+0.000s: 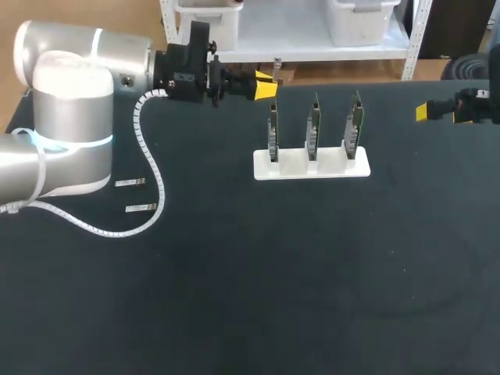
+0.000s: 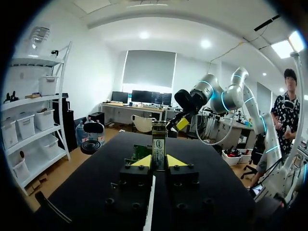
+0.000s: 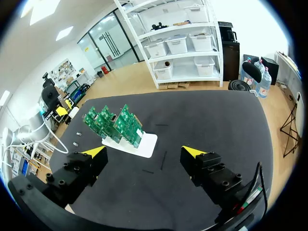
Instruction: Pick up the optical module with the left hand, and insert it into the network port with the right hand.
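Optical module (image 2: 159, 144) upright, pinched between the yellow tips of the left gripper (image 2: 159, 161), held over the table's (image 1: 312, 297) far edge, behind the left end of the white stand (image 1: 311, 165). Stand carries three green cards (image 1: 313, 125) on edge. Right gripper (image 3: 144, 153) well off to the stand's right, fingers spread wide. Two small modules (image 1: 130, 183) lie flat near the left arm.

The right gripper (image 3: 145, 153) — fingers spread wide, nothing between them. Ahead, green circuit boards (image 3: 113, 124) stand upright in a white holder (image 3: 147, 144) on the black table (image 3: 207, 120).
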Robot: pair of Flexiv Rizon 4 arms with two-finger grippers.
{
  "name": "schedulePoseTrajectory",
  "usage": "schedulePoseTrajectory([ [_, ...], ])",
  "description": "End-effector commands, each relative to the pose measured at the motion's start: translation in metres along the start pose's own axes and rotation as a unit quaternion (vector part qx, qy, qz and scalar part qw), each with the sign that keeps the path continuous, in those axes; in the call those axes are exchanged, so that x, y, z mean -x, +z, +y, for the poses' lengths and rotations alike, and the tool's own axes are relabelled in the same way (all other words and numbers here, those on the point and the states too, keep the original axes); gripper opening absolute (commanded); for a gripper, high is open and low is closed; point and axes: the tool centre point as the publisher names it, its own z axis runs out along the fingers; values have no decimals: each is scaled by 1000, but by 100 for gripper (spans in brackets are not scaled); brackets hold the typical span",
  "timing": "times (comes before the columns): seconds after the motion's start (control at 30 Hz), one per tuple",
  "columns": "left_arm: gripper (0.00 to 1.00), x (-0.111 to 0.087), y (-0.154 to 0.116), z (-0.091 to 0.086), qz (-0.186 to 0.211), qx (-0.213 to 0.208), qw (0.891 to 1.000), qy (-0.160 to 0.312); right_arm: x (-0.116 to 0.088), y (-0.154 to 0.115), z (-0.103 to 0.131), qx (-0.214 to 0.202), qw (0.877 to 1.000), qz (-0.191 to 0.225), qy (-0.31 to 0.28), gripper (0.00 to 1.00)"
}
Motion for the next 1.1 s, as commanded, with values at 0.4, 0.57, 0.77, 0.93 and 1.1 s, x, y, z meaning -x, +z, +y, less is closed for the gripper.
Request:
schedulePoseTrajectory([
  [0.4, 0, -8, 3, 11, 4, 17, 1000, 8, 0, 0, 0, 0, 1000, 0, 0, 100],
  [0.57, 0, -6, 3, 15, 4, 18, 1000, 14, 0, 0, 0, 0, 1000, 0, 0, 100],
  [0.77, 0, -10, 4, 12, 4, 14, 1000, 7, 0, 0, 0, 0, 1000, 0, 0, 100],
  [0.93, 0, -12, 4, 10, 4, 12, 1000, 4, 0, 0, 0, 0, 1000, 0, 0, 100],
  [1.1, 0, -12, 4, 11, 3, 12, 1000, 4, 0, 0, 0, 0, 1000, 0, 0, 100],
])
